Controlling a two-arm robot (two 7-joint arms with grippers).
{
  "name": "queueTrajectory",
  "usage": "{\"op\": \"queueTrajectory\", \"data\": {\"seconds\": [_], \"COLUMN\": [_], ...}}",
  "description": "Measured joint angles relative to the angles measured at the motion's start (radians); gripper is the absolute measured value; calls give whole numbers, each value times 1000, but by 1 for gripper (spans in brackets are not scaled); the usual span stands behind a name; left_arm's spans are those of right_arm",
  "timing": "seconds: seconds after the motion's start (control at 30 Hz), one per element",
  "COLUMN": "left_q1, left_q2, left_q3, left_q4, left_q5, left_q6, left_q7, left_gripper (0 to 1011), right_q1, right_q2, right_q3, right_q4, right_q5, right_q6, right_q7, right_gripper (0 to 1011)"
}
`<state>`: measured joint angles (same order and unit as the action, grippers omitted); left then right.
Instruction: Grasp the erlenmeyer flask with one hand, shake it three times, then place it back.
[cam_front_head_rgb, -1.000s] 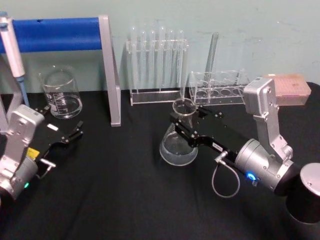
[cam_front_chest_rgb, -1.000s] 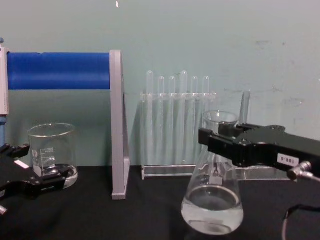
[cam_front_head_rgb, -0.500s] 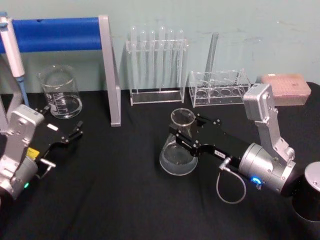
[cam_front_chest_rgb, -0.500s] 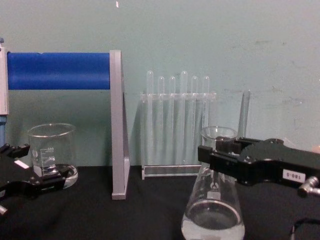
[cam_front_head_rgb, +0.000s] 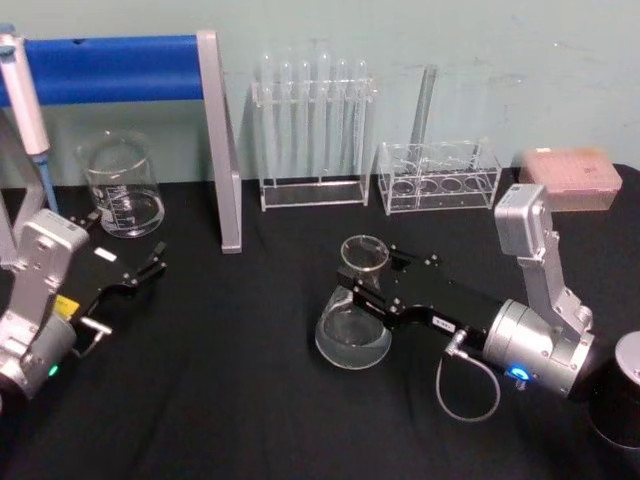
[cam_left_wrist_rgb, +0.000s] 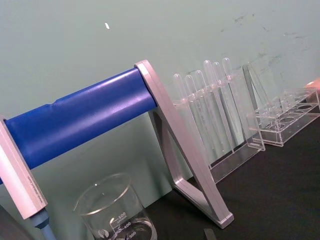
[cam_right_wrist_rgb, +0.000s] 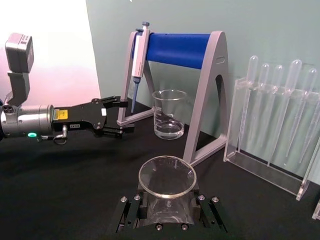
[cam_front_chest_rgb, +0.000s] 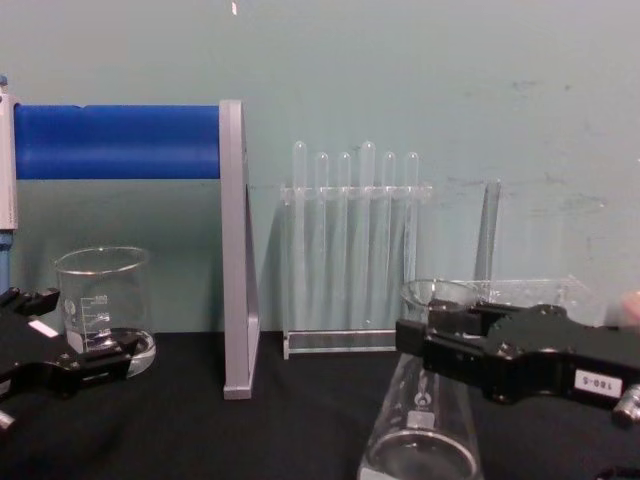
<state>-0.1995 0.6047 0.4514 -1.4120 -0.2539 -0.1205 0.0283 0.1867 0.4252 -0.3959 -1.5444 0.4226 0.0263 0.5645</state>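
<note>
The erlenmeyer flask (cam_front_head_rgb: 352, 325) is clear glass with a little liquid in its wide base. It stands upright, low over the black table right of centre. My right gripper (cam_front_head_rgb: 363, 283), the hand labelled 180-5, is shut on its neck just under the flared rim (cam_right_wrist_rgb: 166, 176). In the chest view the flask (cam_front_chest_rgb: 420, 430) runs off the bottom edge, so I cannot tell whether its base touches the table. There the right gripper (cam_front_chest_rgb: 425, 345) comes in from the right. My left gripper (cam_front_head_rgb: 135, 275) rests open at the far left, well away from the flask.
A glass beaker (cam_front_head_rgb: 122, 188) stands at the back left under a blue-barred pipette stand (cam_front_head_rgb: 215, 140) holding a pipette (cam_front_head_rgb: 22, 95). A rack of plastic tubes (cam_front_head_rgb: 312, 130), a low clear rack (cam_front_head_rgb: 440, 175) and a pink tip box (cam_front_head_rgb: 570, 178) line the back edge.
My right gripper has carried the flask downward and nearer to me, lowering it toward the table. The left arm has not moved.
</note>
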Motion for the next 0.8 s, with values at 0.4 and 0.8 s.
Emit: {"op": "queueTrajectory", "data": {"seconds": [0.4, 0.8], "left_q1": [0, 0], "left_q2": [0, 0], "left_q3": [0, 0], "left_q4": [0, 0], "left_q5": [0, 0], "left_q6": [0, 0], "left_q7": [0, 0], "left_gripper": [1001, 1001], "right_q1": [16, 31], "right_q2": [21, 37], "right_q3": [-29, -60], "right_q4": [35, 48], "right_q5": [29, 39], "right_q6": [-22, -20], "right_q7": [13, 3], "right_gripper": [451, 452]}}
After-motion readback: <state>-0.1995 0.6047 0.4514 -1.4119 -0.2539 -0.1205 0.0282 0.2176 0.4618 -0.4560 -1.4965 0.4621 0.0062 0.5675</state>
